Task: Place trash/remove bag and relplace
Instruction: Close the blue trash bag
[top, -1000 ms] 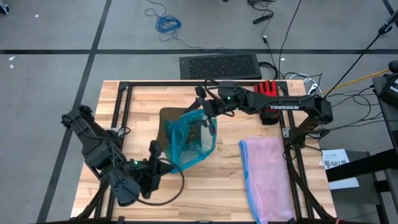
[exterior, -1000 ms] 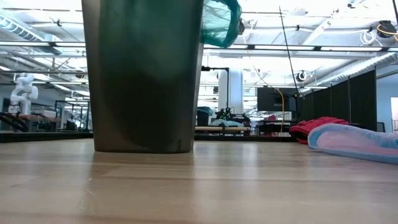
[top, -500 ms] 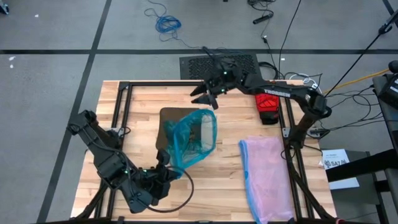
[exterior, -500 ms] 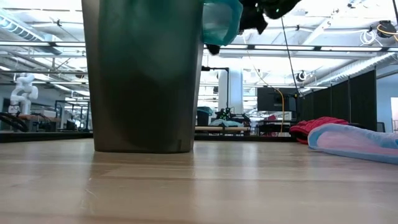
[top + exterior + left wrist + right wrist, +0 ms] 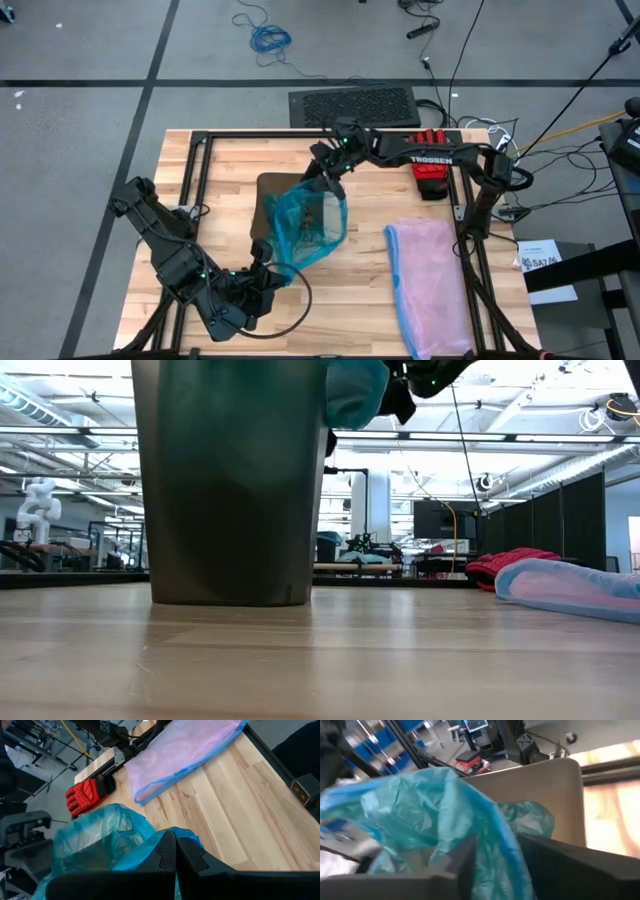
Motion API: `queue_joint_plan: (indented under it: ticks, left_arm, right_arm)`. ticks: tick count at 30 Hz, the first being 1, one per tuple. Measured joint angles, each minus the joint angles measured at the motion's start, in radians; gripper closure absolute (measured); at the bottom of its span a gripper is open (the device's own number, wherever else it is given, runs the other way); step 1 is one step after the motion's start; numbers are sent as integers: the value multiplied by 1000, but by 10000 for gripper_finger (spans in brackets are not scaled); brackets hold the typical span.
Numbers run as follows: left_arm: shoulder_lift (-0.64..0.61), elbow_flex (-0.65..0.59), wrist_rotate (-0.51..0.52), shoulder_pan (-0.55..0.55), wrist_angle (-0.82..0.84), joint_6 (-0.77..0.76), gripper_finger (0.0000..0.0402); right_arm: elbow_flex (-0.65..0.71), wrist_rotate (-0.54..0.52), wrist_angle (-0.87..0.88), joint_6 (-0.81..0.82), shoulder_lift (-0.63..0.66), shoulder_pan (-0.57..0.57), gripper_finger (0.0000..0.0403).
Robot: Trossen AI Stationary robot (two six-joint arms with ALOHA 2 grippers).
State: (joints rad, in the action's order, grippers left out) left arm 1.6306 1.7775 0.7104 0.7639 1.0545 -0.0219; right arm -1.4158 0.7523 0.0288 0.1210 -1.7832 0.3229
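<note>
**Materials and Surface Finish**

The table [image 5: 370, 290] is pale wood in butt-jointed planks, smooth with a low sheen, edged by a matt black metal frame [image 5: 190, 160]. The bin [image 5: 235, 480] is dark plastic, smooth and semi-matt. The bag [image 5: 310, 225] is thin translucent teal film, crinkled and faintly glossy. The pink bag [image 5: 430, 285] is thin translucent film with a blue hem. The glove [image 5: 90, 794] is red fabric with ribbed padding. The fingers [image 5: 175, 857] are matt black moulded plastic.

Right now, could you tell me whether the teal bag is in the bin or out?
In: the teal bag lines the upright bin, its top bunched above the rim.
</note>
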Motion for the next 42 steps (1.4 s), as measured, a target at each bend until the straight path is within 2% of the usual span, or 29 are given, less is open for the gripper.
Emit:
queue_joint_plan:
  ticks: [3, 4, 7, 14, 19, 24, 29, 33, 42]
  left_arm:
    - [0, 0, 15, 0, 1, 0, 401]
    - [0, 0, 29, 0, 3, -4, 401]
    - [0, 0, 74, 0, 33, -42, 401]
    - [0, 0, 177, 0, 222, -270, 401]
    - [0, 0, 190, 2, 297, -388, 401]
    - [0, 0, 193, 5, 331, -445, 401]
    - [0, 0, 194, 5, 357, -478, 401]
    - [0, 0, 197, 5, 406, -533, 401]
    - [0, 0, 264, 5, 517, -673, 401]
  right_arm:
    - [0, -99, -1, -82, 7, -34, 373]
    - [0, -145, -2, -108, 9, -46, 388]
    - [0, -260, 6, -215, 14, -84, 398]
    - [0, -493, -7, -501, 44, -225, 402]
    - [0, -718, -19, -684, 79, -338, 403]
    - [0, -908, -84, -850, 102, -441, 403]
    - [0, -1040, -148, -994, 106, -503, 403]
    - [0, -1090, -162, -1070, 106, -526, 403]
    - [0, -1283, -202, -1341, 104, -562, 403]
